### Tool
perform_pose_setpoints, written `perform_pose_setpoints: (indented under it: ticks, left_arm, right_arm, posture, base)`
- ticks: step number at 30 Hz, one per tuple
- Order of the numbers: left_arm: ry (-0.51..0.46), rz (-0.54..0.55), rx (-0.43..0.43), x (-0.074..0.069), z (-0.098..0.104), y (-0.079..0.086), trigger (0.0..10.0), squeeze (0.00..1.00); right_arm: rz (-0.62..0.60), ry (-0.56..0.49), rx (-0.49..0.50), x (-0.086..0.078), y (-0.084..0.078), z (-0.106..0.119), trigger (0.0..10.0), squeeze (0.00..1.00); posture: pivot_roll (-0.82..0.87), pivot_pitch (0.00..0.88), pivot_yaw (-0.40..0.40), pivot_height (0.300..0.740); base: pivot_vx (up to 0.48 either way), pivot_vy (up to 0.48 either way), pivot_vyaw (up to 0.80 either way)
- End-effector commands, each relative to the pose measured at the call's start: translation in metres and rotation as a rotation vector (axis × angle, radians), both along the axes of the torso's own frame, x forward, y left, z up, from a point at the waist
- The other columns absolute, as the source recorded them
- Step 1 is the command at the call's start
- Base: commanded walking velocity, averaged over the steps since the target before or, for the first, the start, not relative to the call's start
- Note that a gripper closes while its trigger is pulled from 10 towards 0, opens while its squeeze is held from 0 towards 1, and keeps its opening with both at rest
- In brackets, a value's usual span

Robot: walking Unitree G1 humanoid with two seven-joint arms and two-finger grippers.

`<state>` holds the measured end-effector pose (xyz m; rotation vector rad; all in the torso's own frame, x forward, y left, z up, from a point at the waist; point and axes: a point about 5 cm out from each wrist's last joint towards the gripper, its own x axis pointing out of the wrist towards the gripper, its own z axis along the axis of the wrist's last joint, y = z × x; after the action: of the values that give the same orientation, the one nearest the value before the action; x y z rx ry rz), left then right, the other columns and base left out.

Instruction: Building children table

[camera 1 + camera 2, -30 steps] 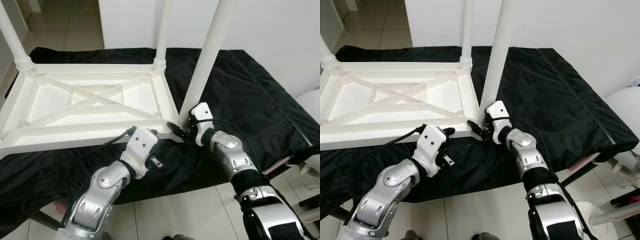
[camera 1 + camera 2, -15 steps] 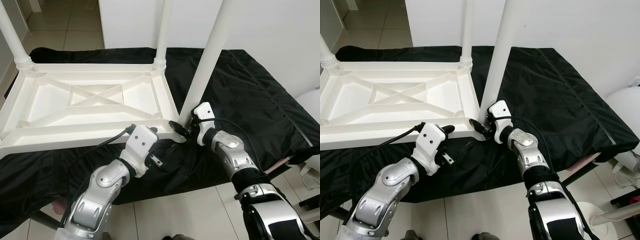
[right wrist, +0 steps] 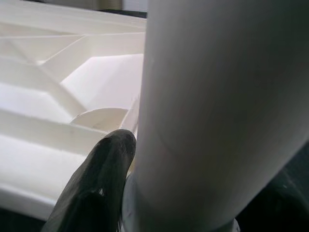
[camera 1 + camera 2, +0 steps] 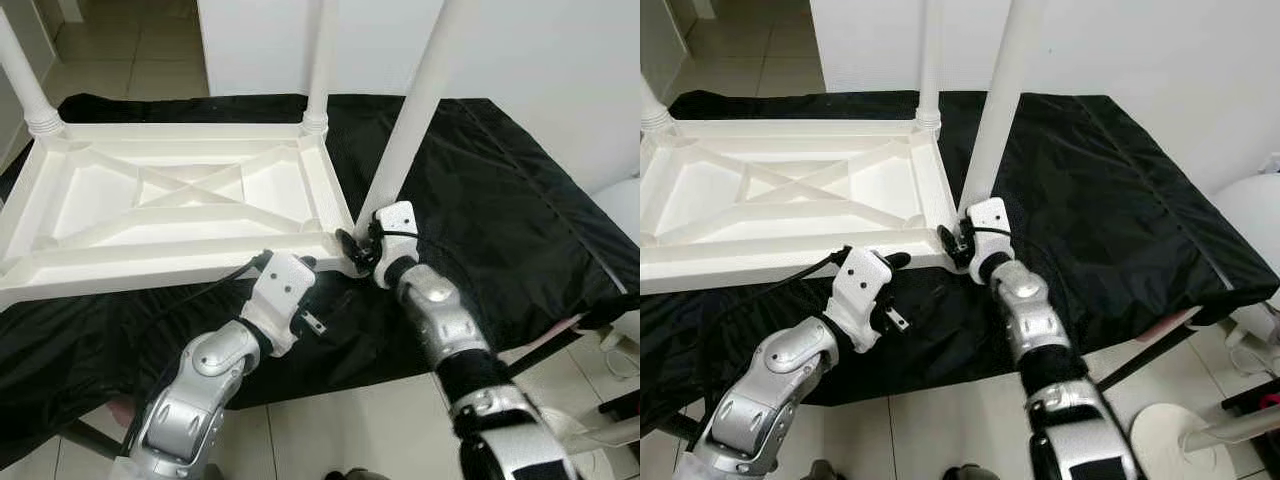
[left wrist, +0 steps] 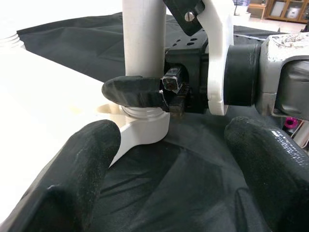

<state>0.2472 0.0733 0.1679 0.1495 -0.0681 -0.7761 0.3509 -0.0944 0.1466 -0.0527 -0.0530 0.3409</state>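
The white plastic children's table (image 4: 60,270) lies upside down on a black cloth, its ribbed underside facing up. My right gripper (image 4: 358,250) is shut on the near right table leg (image 4: 410,120) just above its socket at the table's corner; in the left wrist view one of its fingers (image 5: 133,92) wraps the leg. The right wrist view has the leg (image 3: 217,111) close up beside one black finger (image 3: 96,188). My left gripper (image 4: 288,262) is open in front of the table's near edge, just left of that corner, with nothing between its fingers (image 5: 72,179).
Two more legs stand at the far corners, far left (image 4: 25,80) and far right (image 4: 318,70). The black cloth (image 4: 500,190) covers a low platform with tiled floor (image 4: 340,430) in front. A white wall rises behind, and a white round object (image 4: 625,200) sits at the right.
My right forearm has swung leftward around the leg while the gripper stays on its base. The leg leans slightly more to the right. The left arm has barely moved.
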Motion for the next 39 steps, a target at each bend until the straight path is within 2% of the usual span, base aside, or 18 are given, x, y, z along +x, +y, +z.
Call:
perform_pose_setpoints:
  ticks: [1,2,4,5,8,14,15,20,23,25,26,27,28,33,36,39]
  left_arm:
    - [0.005,0.020,-0.002,-0.001,-0.001,-0.003,10.0,0.00]
    - [0.005,0.020,-0.002,-0.001,-0.001,-0.003,10.0,0.00]
    - [0.005,0.018,-0.003,-0.002,-0.001,-0.004,10.0,0.00]
    - [0.005,0.018,-0.004,-0.002,-0.001,-0.004,10.0,0.00]
    - [0.008,0.018,-0.004,-0.002,-0.001,-0.003,10.0,0.00]
    - [0.009,0.011,-0.002,-0.002,-0.002,-0.004,10.0,0.00]
    - [0.006,0.011,-0.003,-0.001,-0.001,-0.005,10.0,0.00]
    - [0.005,0.012,-0.003,-0.001,-0.002,-0.005,10.0,0.00]
    - [0.006,0.012,-0.003,-0.002,-0.003,-0.006,10.0,0.00]
    - [0.009,0.015,-0.001,-0.003,-0.004,-0.005,10.0,0.00]
    - [0.009,0.017,0.000,-0.003,-0.005,-0.004,10.0,0.00]
    - [0.009,0.017,0.000,-0.003,-0.005,-0.004,10.0,0.00]
    - [0.011,0.018,0.001,-0.003,-0.005,-0.003,10.0,0.00]
    - [0.006,0.012,0.003,0.000,-0.004,-0.002,10.0,0.00]
    - [0.001,0.008,0.006,0.000,-0.003,-0.002,10.0,0.00]
    - [-0.005,0.004,0.008,0.004,-0.001,0.000,10.0,0.00]
  right_arm:
    - [-0.166,0.030,0.030,-0.008,-0.007,-0.009,10.0,0.00]
    - [-0.166,0.030,0.030,-0.008,-0.007,-0.009,10.0,0.00]
    - [-0.281,0.029,0.044,-0.021,-0.001,-0.014,10.0,0.00]
    - [-0.294,0.039,0.059,-0.024,0.001,-0.015,10.0,0.00]
    - [-0.267,0.041,0.073,-0.026,0.005,-0.014,10.0,0.00]
    - [-0.259,0.016,0.081,-0.026,0.001,-0.007,10.0,0.00]
    - [-0.241,-0.001,0.104,-0.028,0.001,-0.004,10.0,1.00]
    - [-0.245,-0.025,0.101,-0.030,0.000,0.001,10.0,1.00]
    - [-0.210,-0.053,0.114,-0.034,-0.003,0.006,10.0,1.00]
    - [-0.156,-0.063,0.126,-0.038,-0.010,0.007,10.0,1.00]
    - [-0.120,-0.057,0.123,-0.040,-0.013,0.005,10.0,0.92]
    - [-0.120,-0.057,0.123,-0.040,-0.013,0.005,10.0,0.92]
    - [-0.083,-0.056,0.102,-0.041,-0.018,0.003,10.0,0.00]
    - [0.055,-0.058,0.050,-0.036,-0.028,-0.001,10.0,0.00]
    - [0.079,-0.064,0.037,-0.034,-0.030,-0.001,10.0,0.00]
    - [0.184,-0.054,0.000,-0.025,-0.036,0.000,10.0,0.00]
  posture:
    - [0.02,0.103,-0.070,0.740]
    - [0.02,0.103,-0.070,0.740]
    - [0.03,0.104,-0.069,0.740]
    - [0.03,0.104,-0.070,0.740]
    - [0.02,0.104,-0.068,0.740]
    - [0.02,0.103,-0.070,0.740]
    - [0.02,0.100,-0.072,0.740]
    - [0.02,0.094,-0.075,0.740]
    - [0.02,0.090,-0.081,0.740]
    - [0.02,0.083,-0.086,0.740]
    - [0.02,0.083,-0.086,0.740]
    - [0.02,0.083,-0.086,0.740]
    - [0.02,0.081,-0.088,0.740]
    - [0.02,0.068,-0.086,0.740]
    - [0.02,0.068,-0.086,0.740]
    - [0.01,0.061,-0.082,0.740]
  base:
    - [0.000,0.000,0.00]
    - [0.000,0.000,0.00]
    - [0.000,0.000,0.00]
    - [0.000,0.000,0.00]
    - [0.000,0.000,0.00]
    - [0.000,0.000,0.00]
    - [0.000,0.000,0.00]
    - [0.000,0.000,0.00]
    - [0.000,0.000,0.00]
    - [0.000,0.000,0.00]
    - [0.000,0.000,0.00]
    - [0.000,0.000,0.00]
    - [0.000,0.000,0.00]
    - [0.000,0.000,0.00]
    - [0.000,0.000,0.00]
    - [0.000,0.000,0.00]
